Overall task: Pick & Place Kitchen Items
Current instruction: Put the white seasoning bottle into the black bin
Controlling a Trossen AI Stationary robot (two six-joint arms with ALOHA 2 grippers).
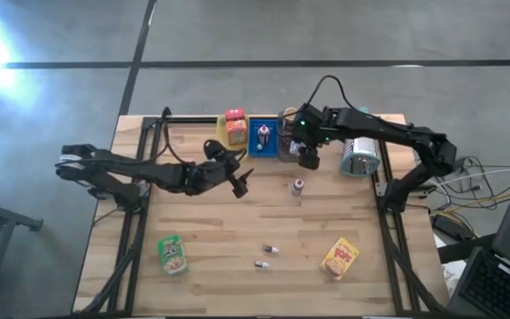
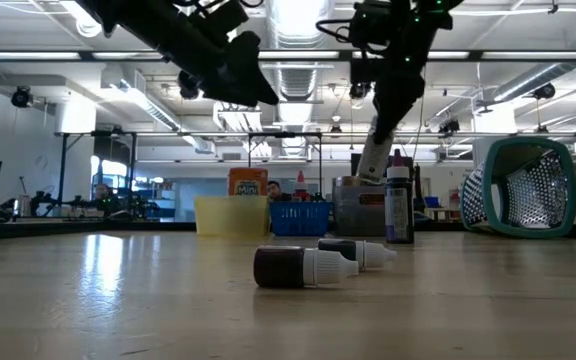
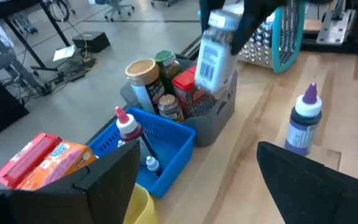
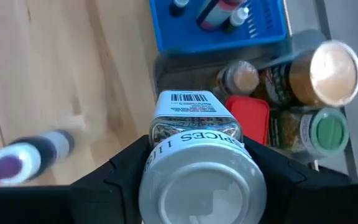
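Observation:
My right gripper (image 1: 308,161) is shut on a clear spice jar (image 3: 211,57) with a white lid and a barcode label. It holds the jar just above the grey tray (image 3: 224,107), which is packed with small jars. My left gripper (image 1: 240,184) hangs open in the air in front of the yellow tray, with nothing between its fingers. A purple-capped bottle (image 1: 298,187) stands upright on the table near both grippers. Two tiny vials (image 1: 266,257) lie on their sides toward the near edge, with a green pouch (image 1: 173,254) and a yellow pouch (image 1: 341,258) to either side. My right gripper pinches the spice jar between its two fingers (image 4: 124,169), on opposite sides of the jar's upper part (image 4: 166,144) just under the lid. The fingers come from above, slanting down. The jar hangs clear, lid toward the wrist and slightly tilted, over the grey tray's jars.
Along the far edge stand a yellow tray (image 1: 235,140) with red and orange boxes, a blue tray (image 1: 264,139) with small bottles, and the grey tray. A teal and white basket (image 1: 359,157) lies on its side to the right. Bare wood lies in the table's middle.

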